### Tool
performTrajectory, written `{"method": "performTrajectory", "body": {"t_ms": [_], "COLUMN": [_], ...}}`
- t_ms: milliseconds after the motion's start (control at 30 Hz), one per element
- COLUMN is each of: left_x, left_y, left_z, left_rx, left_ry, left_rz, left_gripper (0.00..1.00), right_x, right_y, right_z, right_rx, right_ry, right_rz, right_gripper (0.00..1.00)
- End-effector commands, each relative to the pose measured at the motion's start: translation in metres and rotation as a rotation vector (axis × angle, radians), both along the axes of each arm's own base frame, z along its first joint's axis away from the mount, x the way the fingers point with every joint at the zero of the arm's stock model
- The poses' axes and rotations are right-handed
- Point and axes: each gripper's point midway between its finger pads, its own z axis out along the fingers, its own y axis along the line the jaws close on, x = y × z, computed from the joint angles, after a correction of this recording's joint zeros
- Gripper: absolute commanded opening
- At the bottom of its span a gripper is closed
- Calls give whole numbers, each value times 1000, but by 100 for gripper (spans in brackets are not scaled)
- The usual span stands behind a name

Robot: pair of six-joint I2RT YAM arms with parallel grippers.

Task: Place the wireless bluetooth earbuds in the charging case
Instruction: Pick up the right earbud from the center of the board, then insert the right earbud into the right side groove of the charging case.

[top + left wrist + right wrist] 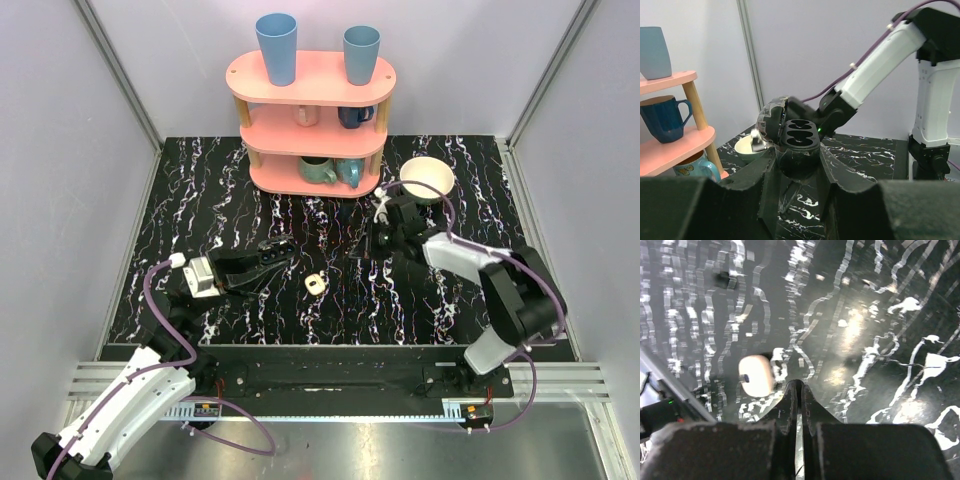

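A small cream-white rounded-square block lies on the black marbled table, between the two grippers. In the right wrist view it (756,375) sits just beyond and left of my fingertips. My right gripper (799,386) is shut and empty; in the top view it (376,244) is right of the cream block. My left gripper (797,167) is shut on a glossy black charging case with two bean-shaped hollows and an open lid, held above the table. In the top view that gripper (272,258) is left of the cream block. No earbuds show.
A pink three-tier shelf (312,110) with blue cups and mugs stands at the back. A round cream bowl (427,178) sits right of it, behind the right arm, and also shows in the left wrist view (745,147). Grey walls close in both sides.
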Motion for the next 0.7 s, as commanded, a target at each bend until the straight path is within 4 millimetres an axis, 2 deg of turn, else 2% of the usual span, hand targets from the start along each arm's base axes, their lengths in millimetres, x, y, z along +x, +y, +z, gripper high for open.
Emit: {"method": "performTrajectory", "body": {"t_ms": [0,33,100,133,233,333,500,600,667], "left_x": [-9,-9,-9,-8,-9,-10,-12,-12,-13], "left_y": [5,6,6,6,5,3,-1,-3,-4], "left_z": [30,31,32,33,35,37,38,37,37], "left_rx": [-60,-65,-74,-78,-91,-103,-105,-98,-97], "left_ry": [-77,-77,-79,-77,-85,-86,-87,-82,-82], "left_rz": [-5,-3,-1,-2,-15,-31,-62,-77,-88], "left_gripper": [0,0,0,0,0,0,0,0,0], "right_x": [12,4,-2,-12,-32,-52,-80,-95,-104], "right_y": [18,16,16,13,11,11,13,13,14], "right_z": [116,142,177,201,250,287,332,354,360], "right_rx": [239,280,334,364,442,514,624,679,700], "right_ry": [-345,-408,-515,-587,-745,-858,-988,-1046,-1059], "right_rz": [51,60,86,111,179,251,364,419,459], "right_gripper": [0,0,0,0,0,0,0,0,0]}}
